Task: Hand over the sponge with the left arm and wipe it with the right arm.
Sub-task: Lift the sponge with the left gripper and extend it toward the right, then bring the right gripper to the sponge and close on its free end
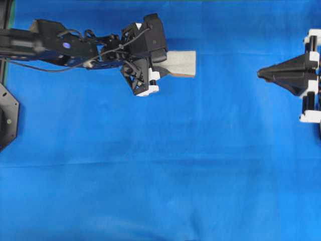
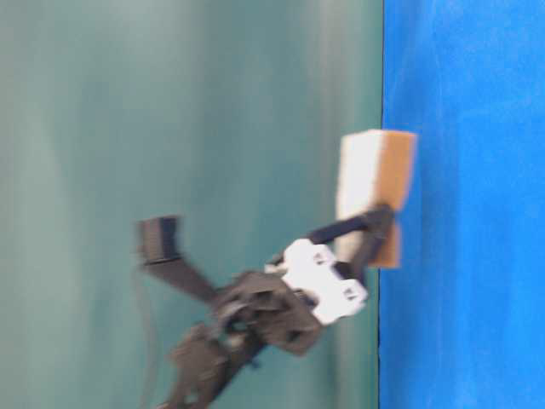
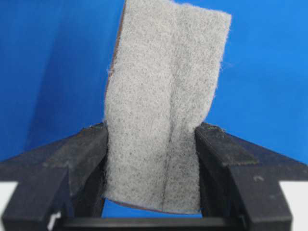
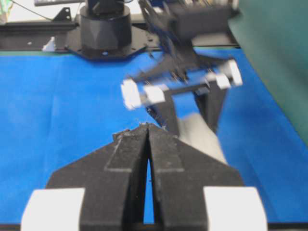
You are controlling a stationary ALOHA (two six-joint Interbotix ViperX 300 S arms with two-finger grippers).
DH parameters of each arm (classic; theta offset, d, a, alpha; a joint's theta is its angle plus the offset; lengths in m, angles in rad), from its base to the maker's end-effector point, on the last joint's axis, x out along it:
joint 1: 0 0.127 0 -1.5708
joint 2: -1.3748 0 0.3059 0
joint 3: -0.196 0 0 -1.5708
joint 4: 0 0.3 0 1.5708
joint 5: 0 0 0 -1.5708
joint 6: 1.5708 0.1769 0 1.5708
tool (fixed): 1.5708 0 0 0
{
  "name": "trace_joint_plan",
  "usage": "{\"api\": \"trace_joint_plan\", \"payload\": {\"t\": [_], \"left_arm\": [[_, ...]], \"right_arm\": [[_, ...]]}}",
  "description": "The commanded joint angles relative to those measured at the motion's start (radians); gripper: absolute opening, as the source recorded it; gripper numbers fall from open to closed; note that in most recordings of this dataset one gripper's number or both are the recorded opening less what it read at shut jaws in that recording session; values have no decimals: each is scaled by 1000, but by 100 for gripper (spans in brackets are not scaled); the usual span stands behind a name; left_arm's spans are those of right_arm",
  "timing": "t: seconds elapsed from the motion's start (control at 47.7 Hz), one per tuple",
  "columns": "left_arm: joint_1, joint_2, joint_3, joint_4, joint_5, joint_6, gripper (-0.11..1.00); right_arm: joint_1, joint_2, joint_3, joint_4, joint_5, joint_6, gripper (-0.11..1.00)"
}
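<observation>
While the left arm [image 1: 75, 47] holds the sponge [image 1: 179, 64] in its jaws above the blue table [image 1: 160, 175], the handover looks underway, so the right arm [image 1: 293, 74], jaws pressed together, must open and reach across.

The left arm [image 1: 60, 47] reaches in from nine o'clock, its gripper [image 1: 161, 68] clamped on the sponge [image 1: 180, 64], grey face up. At three o'clock, well apart, the right gripper [image 1: 261, 74] points inward, fingers together, over blue cloth [image 1: 160, 175].
</observation>
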Motion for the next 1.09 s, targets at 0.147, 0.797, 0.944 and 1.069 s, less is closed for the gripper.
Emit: {"api": "trace_joint_plan", "payload": {"t": [0.147, 0.797, 0.944, 1.069], "left_arm": [[-109, -150, -26, -5, 54, -61, 43], [-193, -152, -18, -6, 63, -225, 43], [-192, -152, -15, -6, 63, -225, 43], [-192, -152, -14, -6, 63, -225, 43]], "right_arm": [[-17, 5, -17, 0, -2, 2, 1], [41, 110, -71, 12, -6, 71, 1], [74, 173, -112, 12, -5, 74, 1], [87, 250, -156, 12, -8, 75, 1]]}}
